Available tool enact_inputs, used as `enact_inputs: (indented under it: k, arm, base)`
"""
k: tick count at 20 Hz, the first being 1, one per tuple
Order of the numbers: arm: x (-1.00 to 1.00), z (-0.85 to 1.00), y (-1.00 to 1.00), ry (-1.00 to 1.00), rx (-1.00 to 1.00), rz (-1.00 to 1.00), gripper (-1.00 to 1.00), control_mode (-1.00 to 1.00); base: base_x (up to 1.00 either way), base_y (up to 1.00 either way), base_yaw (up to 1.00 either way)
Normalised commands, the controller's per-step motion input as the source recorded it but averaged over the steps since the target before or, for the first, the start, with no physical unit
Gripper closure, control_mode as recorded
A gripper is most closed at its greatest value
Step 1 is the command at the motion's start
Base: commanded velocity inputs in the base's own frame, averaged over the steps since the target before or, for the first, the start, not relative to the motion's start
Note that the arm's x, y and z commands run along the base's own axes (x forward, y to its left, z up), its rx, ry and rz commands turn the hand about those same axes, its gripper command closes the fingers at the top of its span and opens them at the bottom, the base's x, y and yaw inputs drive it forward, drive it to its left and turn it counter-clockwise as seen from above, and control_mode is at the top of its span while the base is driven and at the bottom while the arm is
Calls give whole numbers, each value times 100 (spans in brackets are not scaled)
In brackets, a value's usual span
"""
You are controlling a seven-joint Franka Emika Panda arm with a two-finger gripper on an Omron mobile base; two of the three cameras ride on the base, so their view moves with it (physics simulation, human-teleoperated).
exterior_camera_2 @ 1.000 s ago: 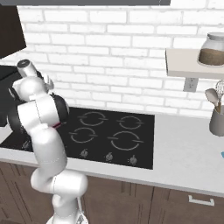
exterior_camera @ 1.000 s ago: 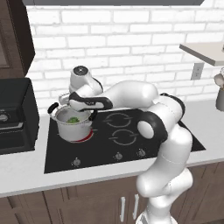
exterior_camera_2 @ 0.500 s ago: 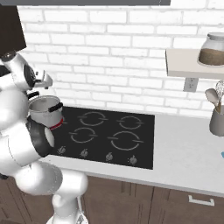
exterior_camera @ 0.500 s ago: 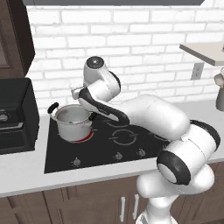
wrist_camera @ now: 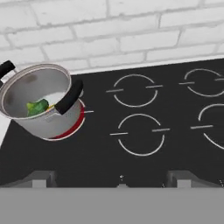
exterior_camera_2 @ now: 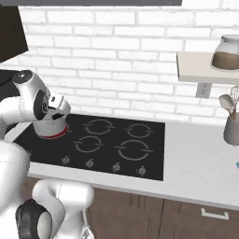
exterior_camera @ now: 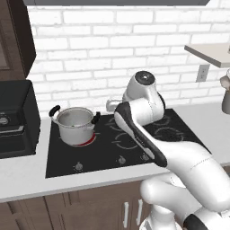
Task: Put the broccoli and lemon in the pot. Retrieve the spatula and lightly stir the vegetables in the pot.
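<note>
A: Where is the pot (exterior_camera: 75,125) on the black cooktop (exterior_camera: 117,143)?

B: On the cooktop's far left burner, which glows red under it. It stands upright, mouth up and no lid. Its two black handles (wrist_camera: 68,96) lie on a line running left to right along the cooktop, one toward the black toaster oven (exterior_camera: 15,117) and one toward the cooktop's middle.

A: And the broccoli (wrist_camera: 36,107)?

B: Inside the pot, on its floor, seen from the hand view as a small green piece. Something yellowish lies right against it; it is too blurred to name.

A: The pincer?

B: The gripper (wrist_camera: 111,179) hangs above the cooktop's front edge, to the right of the pot and well clear of it. Its fingertips (wrist_camera: 40,179) stand wide apart, released, with nothing between them.

A: The spatula's long axis?

B: I cannot tell. A grey utensil holder (exterior_camera_2: 231,127) stands on the counter (exterior_camera_2: 200,161) to the right of the cooktop, with utensils upright in it.
</note>
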Motion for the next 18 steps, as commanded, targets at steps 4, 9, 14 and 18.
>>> enact_inputs:
  k: [4, 9, 14, 18]
  arm:
    - [-86, 0, -100, 20, 11, -20, -100, -100]
    - [-43, 0, -69, 26, 6, -14, -100, -100]
    - [-10, 0, 4, 14, -1, -7, -100, -100]
    - [-14, 0, 9, 0, 0, -3, -100, -100]
  base:
    - [0, 0, 0]
    - [0, 0, 0]
    - [0, 0, 0]
    - [0, 0, 0]
